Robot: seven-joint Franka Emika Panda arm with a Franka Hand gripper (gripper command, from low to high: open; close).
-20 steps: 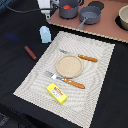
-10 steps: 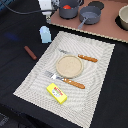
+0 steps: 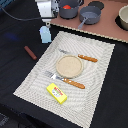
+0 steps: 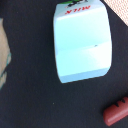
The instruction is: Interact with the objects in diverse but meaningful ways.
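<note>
A light blue cup (image 3: 45, 34), carton-shaped and labelled MILK, lies on the black cloth just off the placemat's far corner; it fills the wrist view (image 4: 82, 45). My gripper (image 3: 46, 21) hangs right above it, and its fingers do not show clearly. A brown sausage (image 3: 30, 52) lies on the cloth nearer the camera and also shows in the wrist view (image 4: 116, 111). A yellow packet with a red label (image 3: 57, 93) lies on the placemat's near part. A grey pot (image 3: 73, 9) at the back holds a red tomato (image 3: 66, 7).
A striped placemat (image 3: 100, 75) carries a tan plate (image 3: 69, 65), an orange-handled knife (image 3: 82, 58) and a fork (image 3: 67, 80). A grey pan (image 3: 89, 16) and a bowl (image 3: 123, 17) stand on the wooden board at the back.
</note>
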